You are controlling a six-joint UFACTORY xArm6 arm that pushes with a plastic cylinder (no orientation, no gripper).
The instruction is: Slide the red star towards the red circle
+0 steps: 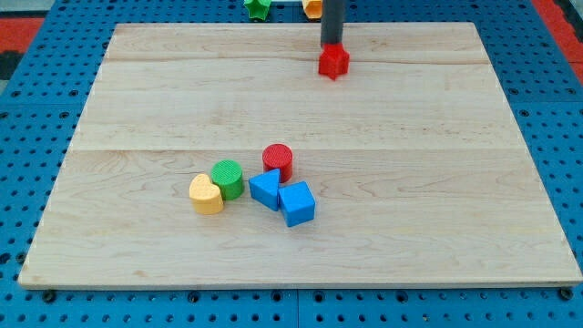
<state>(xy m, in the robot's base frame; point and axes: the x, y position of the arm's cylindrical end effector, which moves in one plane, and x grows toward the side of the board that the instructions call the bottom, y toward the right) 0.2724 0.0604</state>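
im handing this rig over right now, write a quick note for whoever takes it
Tip: my tip sits at the top side of the red star, right against it or nearly so, near the board's top edge.
Job's things: the red circle is well below, toward the view's bottom and a bit left, in a cluster with a green circle, a yellow heart and two blue blocks.
Done: star not yet close to the circle.
Left: push the star down the board and slightly left until it nears the red circle.
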